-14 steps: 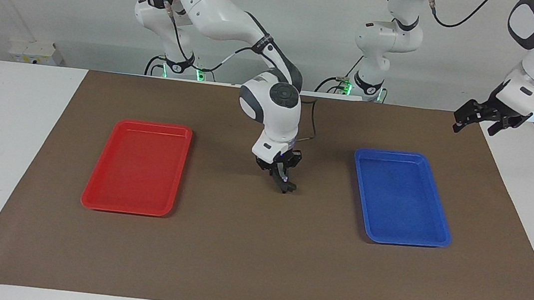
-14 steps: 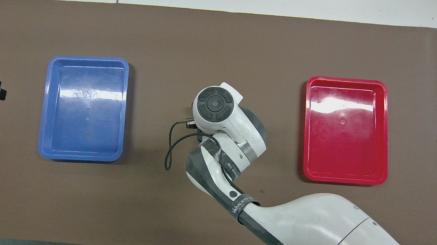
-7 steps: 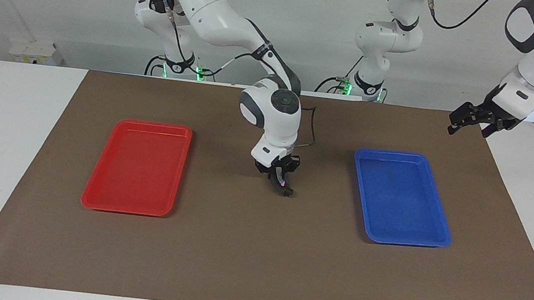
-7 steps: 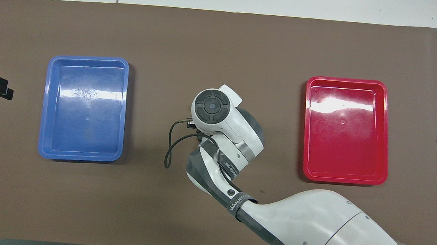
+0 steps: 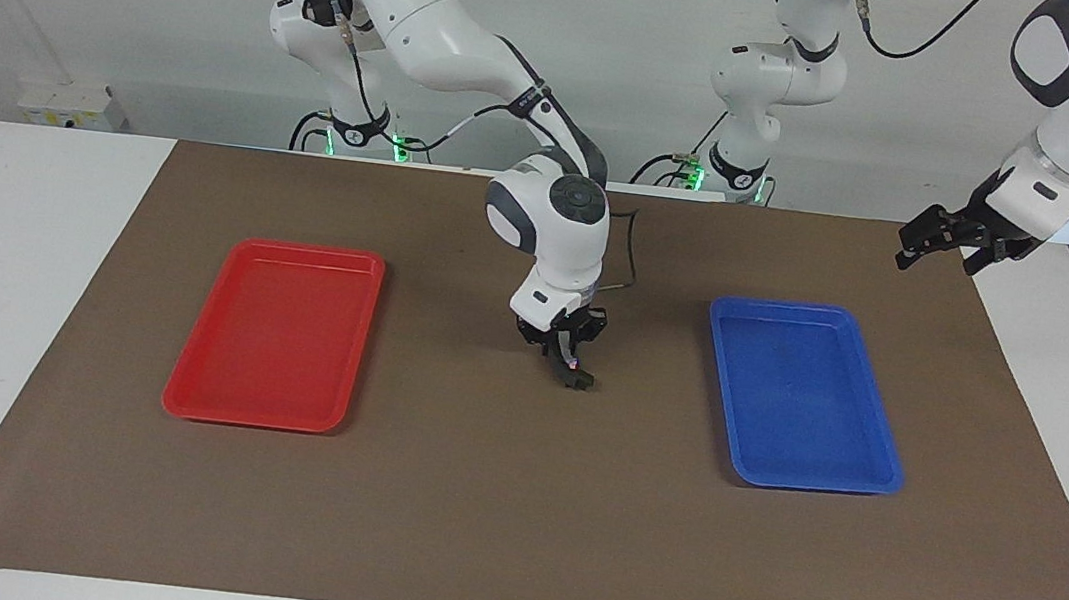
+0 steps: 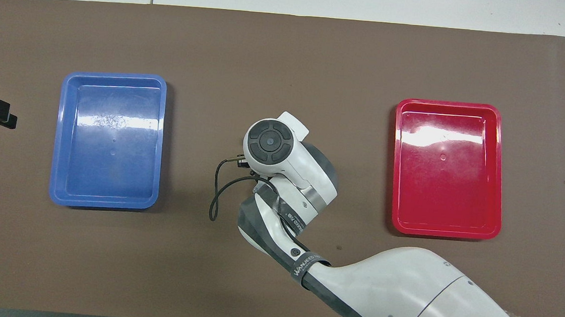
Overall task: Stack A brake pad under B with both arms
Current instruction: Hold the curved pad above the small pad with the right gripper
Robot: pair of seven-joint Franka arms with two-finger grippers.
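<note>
White tabletop (image 5: 8, 331) runs under a white wall, and a brown mat (image 5: 507, 539) covers most of it, both arm bases standing at the mat's edge nearest the robots. Toward the right arm's end of the table a red tray (image 5: 309, 251) lies flat on the mat, its long sides running away from the robots. Next comes the right arm, which reaches out from its base and bends steeply down over the middle of the mat, between the two trays and well apart from both. The right gripper (image 5: 578, 381) points downward with its tips very low over the mat, and its two fingertips are partly apart. I cannot tell whether anything is pinched between them. In the overhead view the arm's round wrist covers the gripper and the patch of mat beneath it. I cannot tell where the A brake pad or B lies relative to this gripper. Toward the left arm's end a blue tray (image 5: 785, 306) lies flat on the mat, level with the red one and turned the same way. Last, the left arm waits at its own end of the table. The left gripper (image 5: 938, 247) hangs raised over the mat's edge at that end, apart from the blue tray, with its fingers spread apart.
</note>
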